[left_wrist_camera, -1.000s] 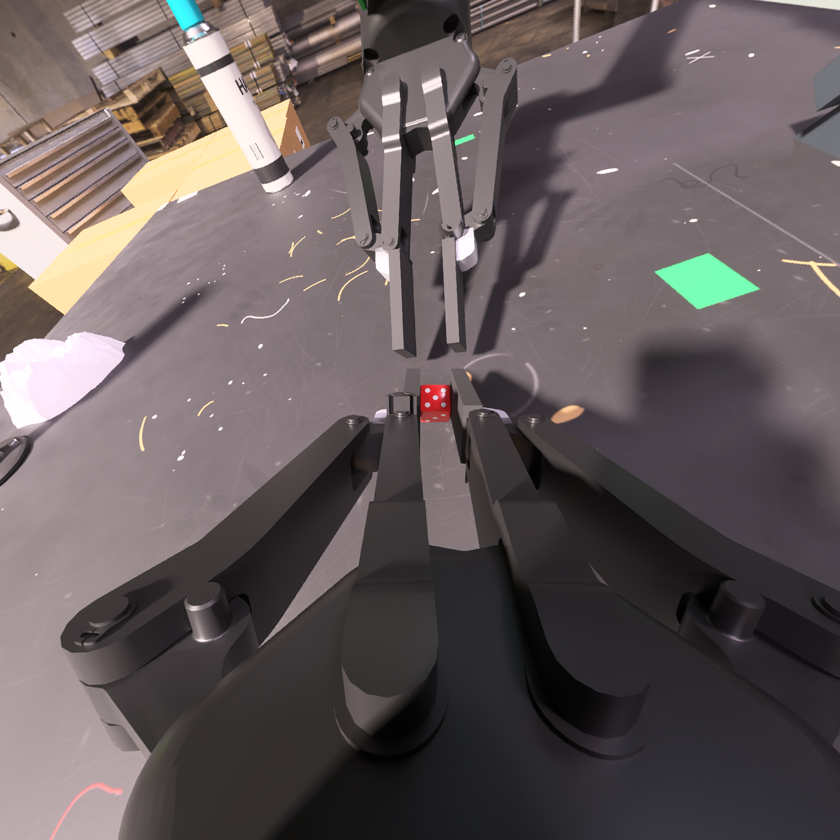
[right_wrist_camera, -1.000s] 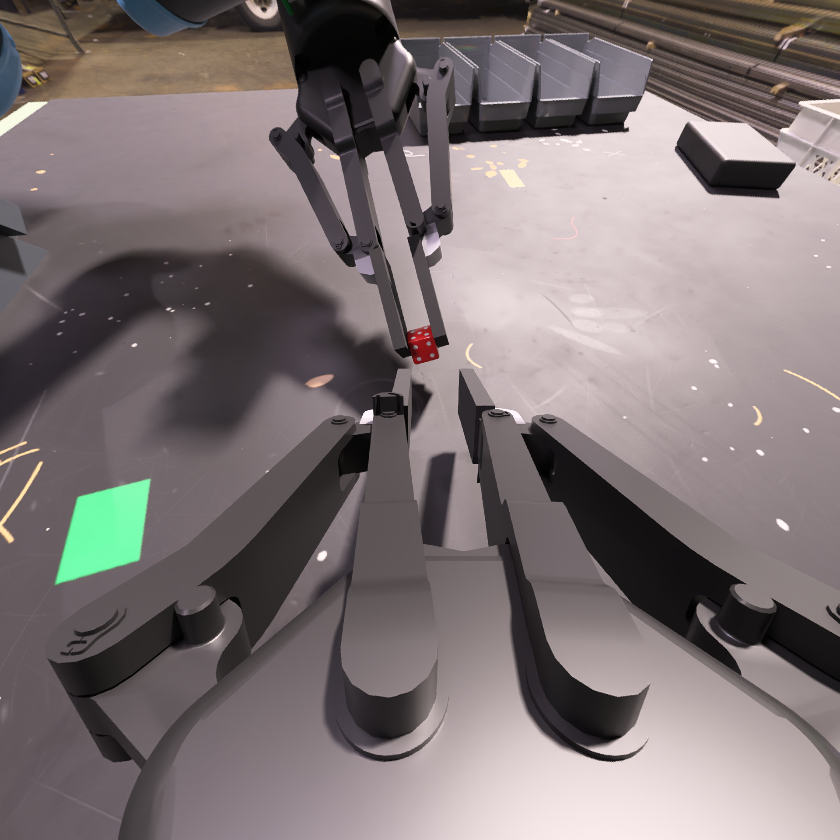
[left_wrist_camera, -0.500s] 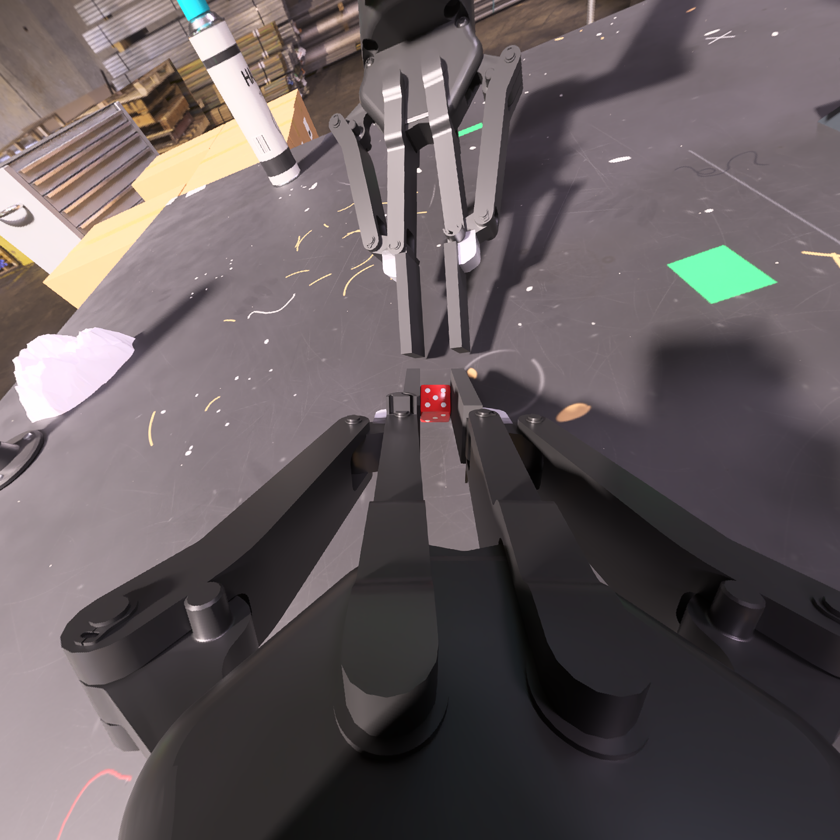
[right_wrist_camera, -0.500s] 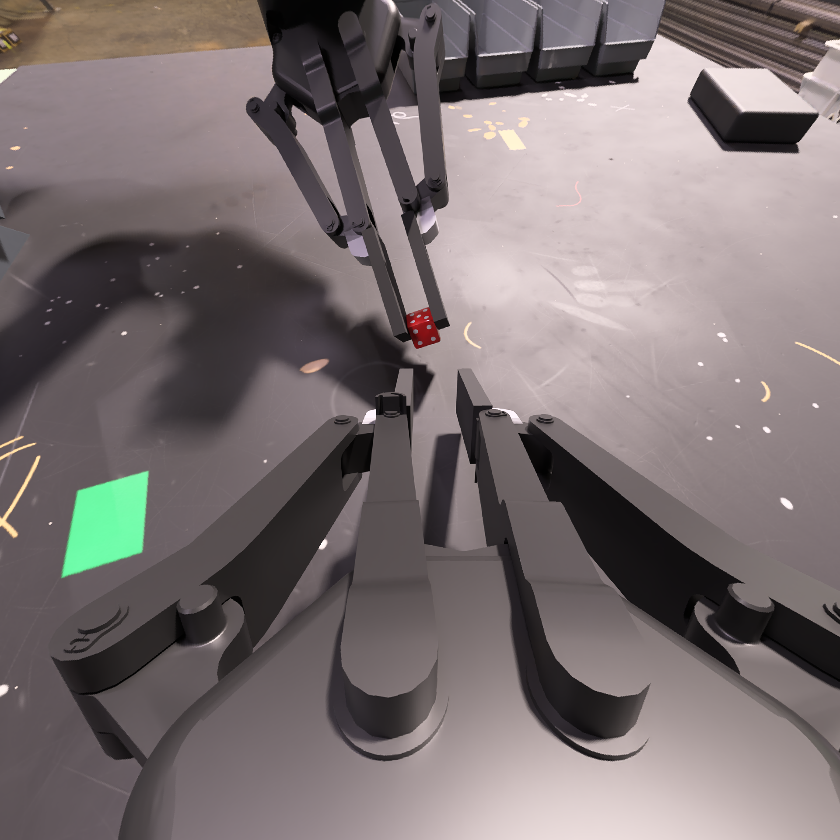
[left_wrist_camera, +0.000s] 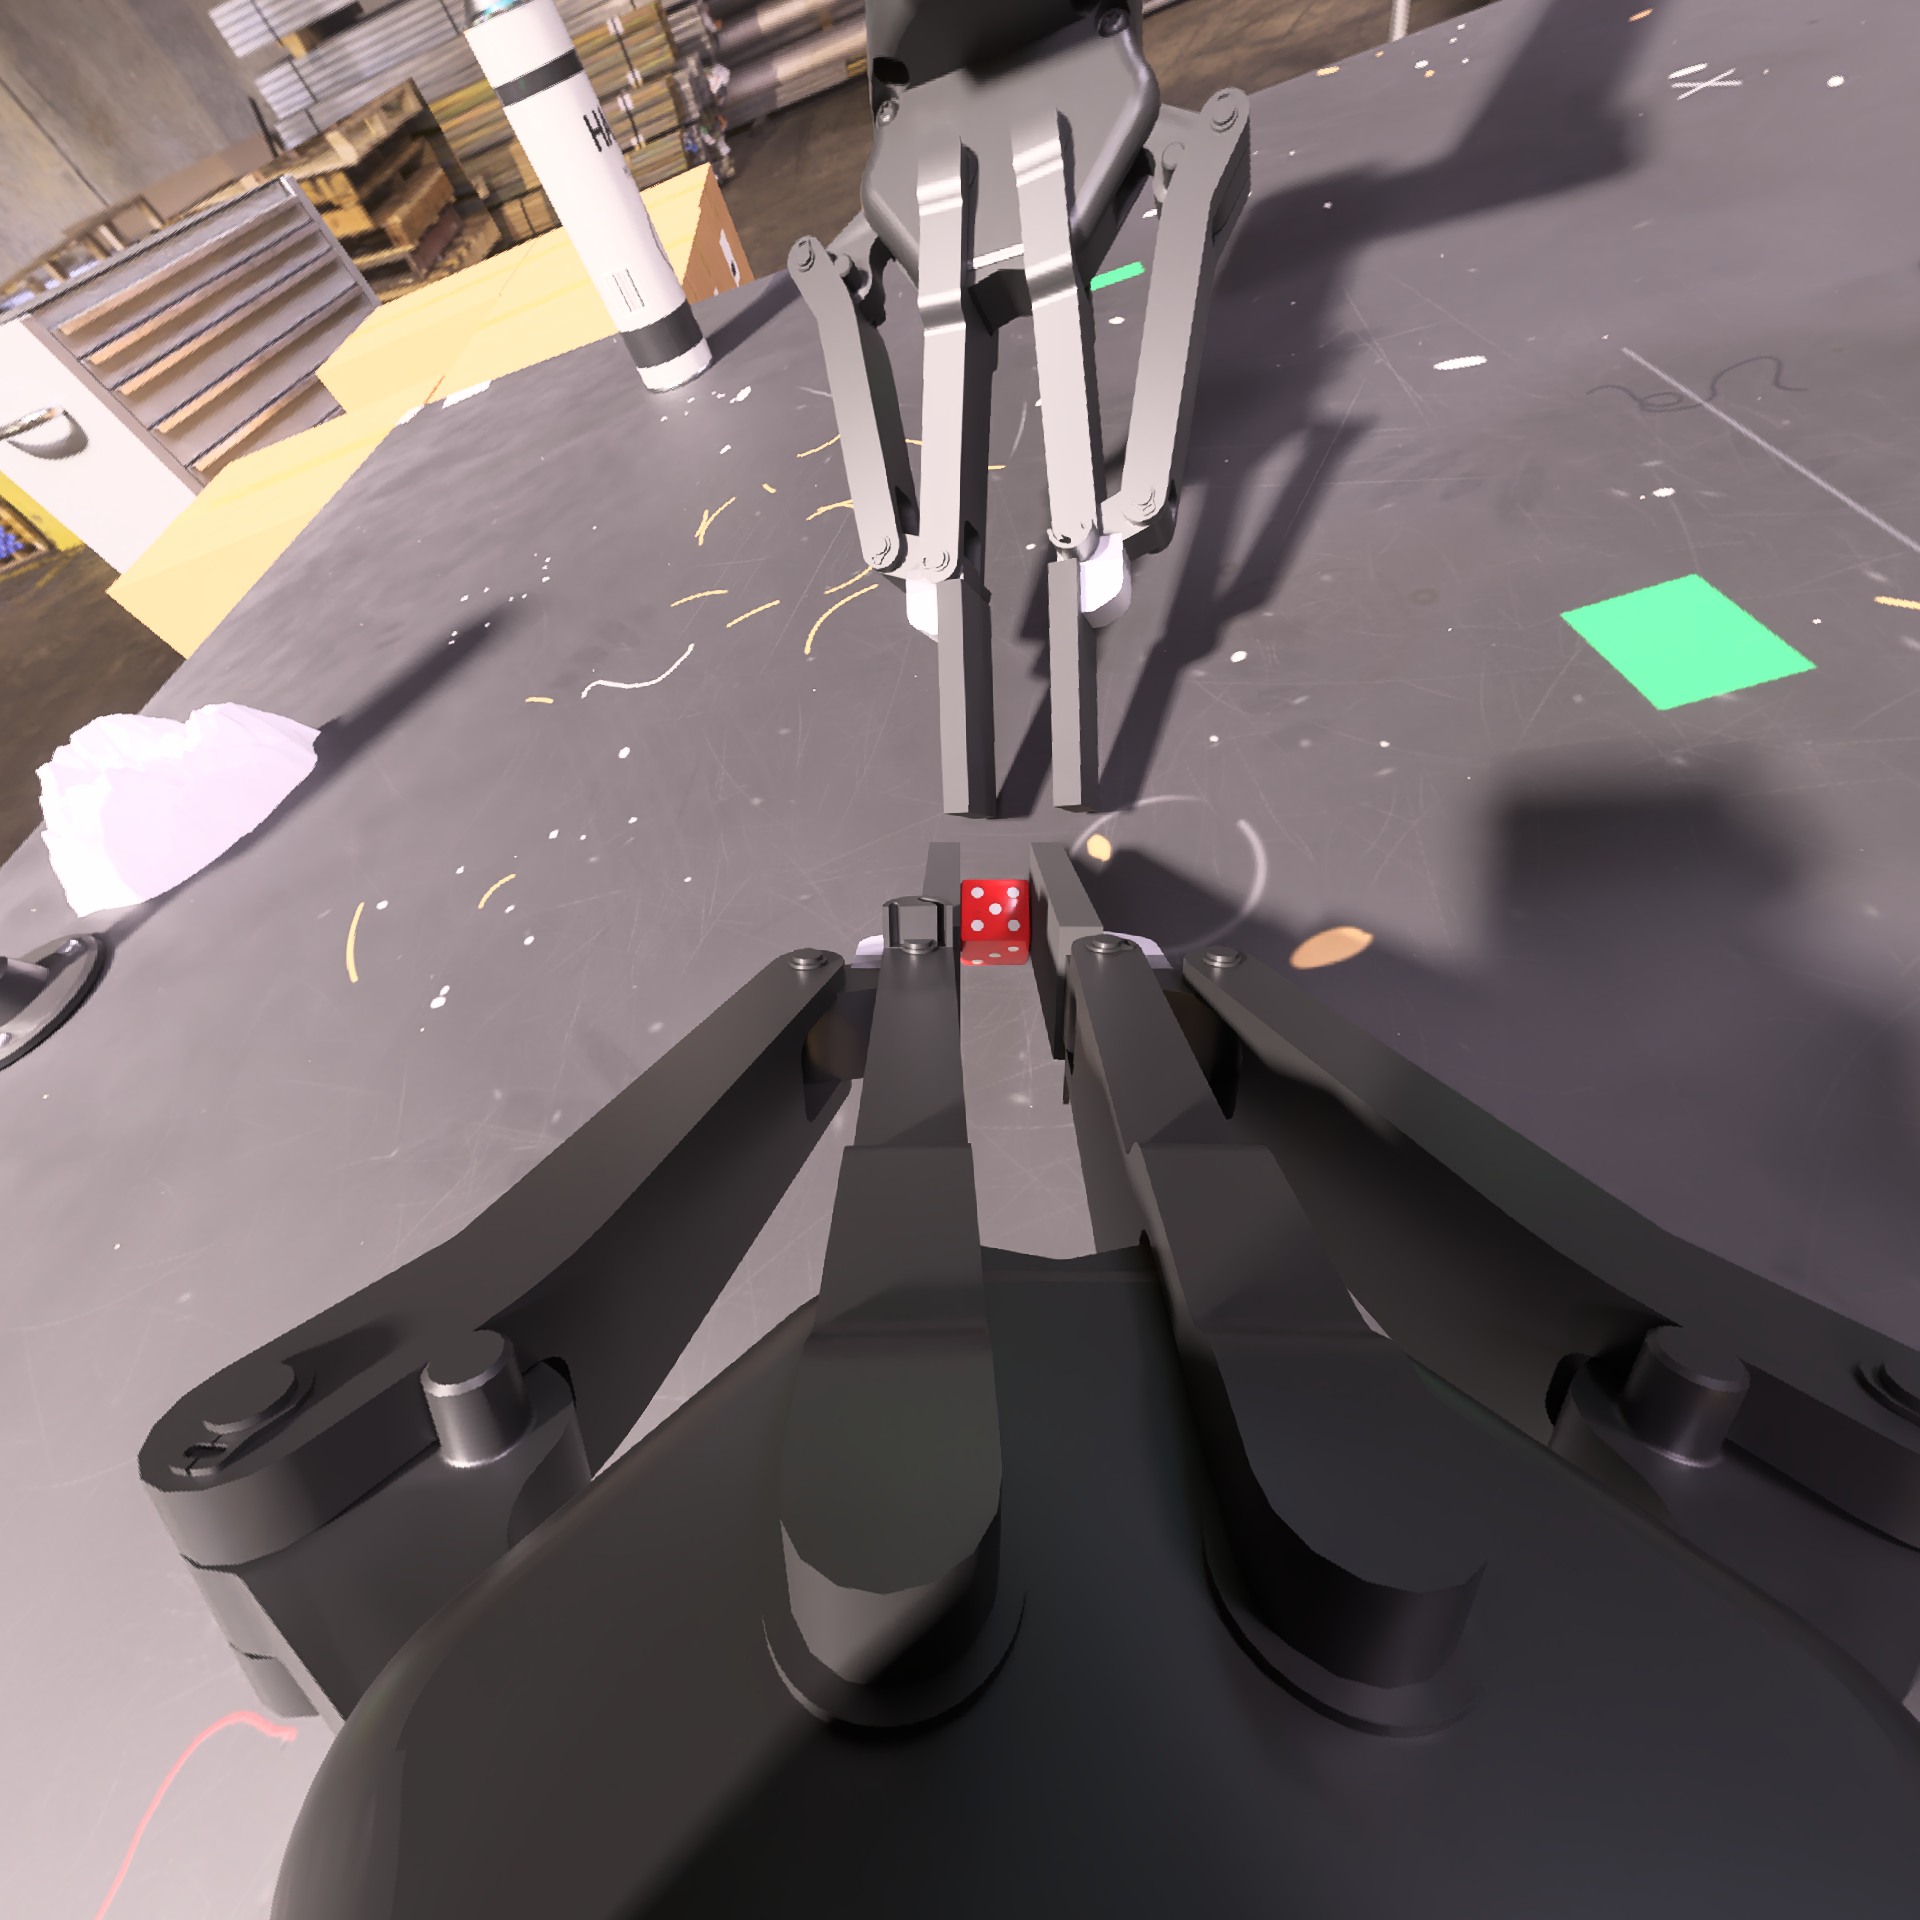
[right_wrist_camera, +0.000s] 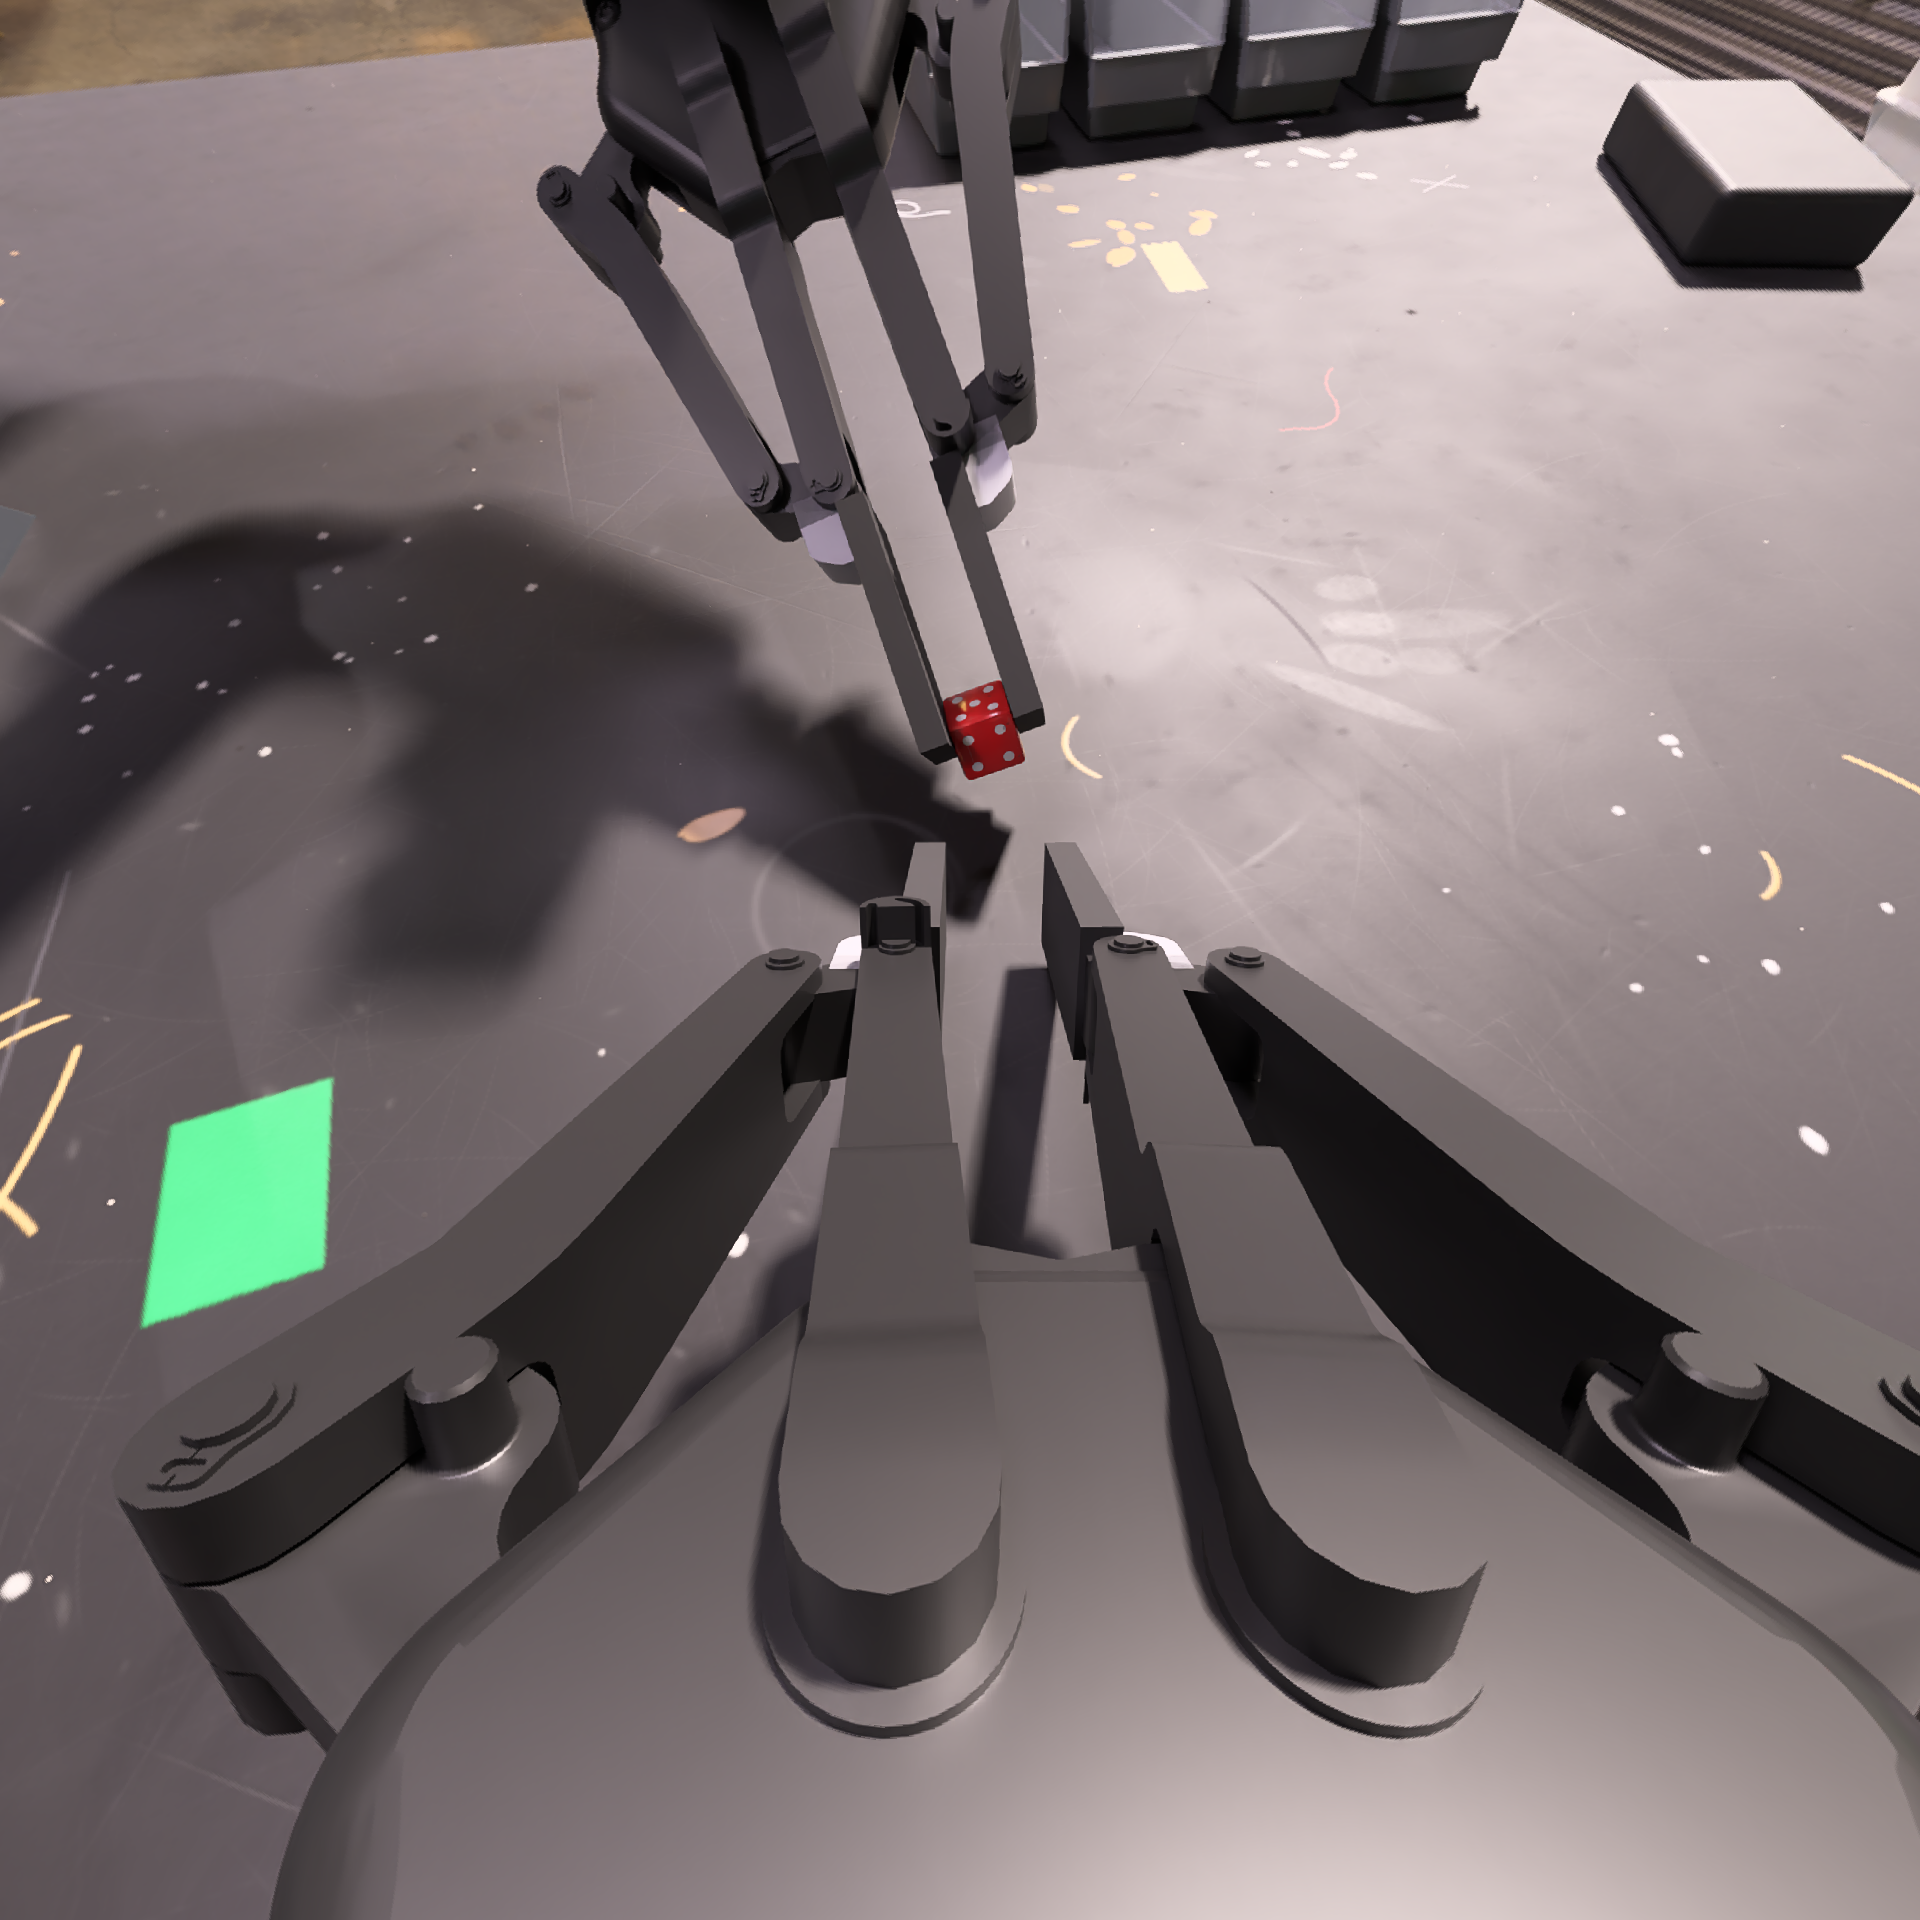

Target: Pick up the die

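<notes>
While the red die (left_wrist_camera: 994, 910) is clamped between the fingertips of the left pincer (left_wrist_camera: 995, 883), it is held clear of the dark worktop (left_wrist_camera: 520, 1039), w/ its shadow cast below in the right wrist view. One face w/ white pips is turned toward the left wrist camera. From the right wrist view the die (right_wrist_camera: 983, 731) is seen at the tips of the left pincer (right_wrist_camera: 981, 725), approx. centre of the scene. Opposite it, the right pincer (right_wrist_camera: 995, 883) is seen w/ a narrow gap between its fingers & nothing gripped; its tips are near the die, not touching. A green patch (left_wrist_camera: 1685, 641) lies on the worktop, well apart.
</notes>
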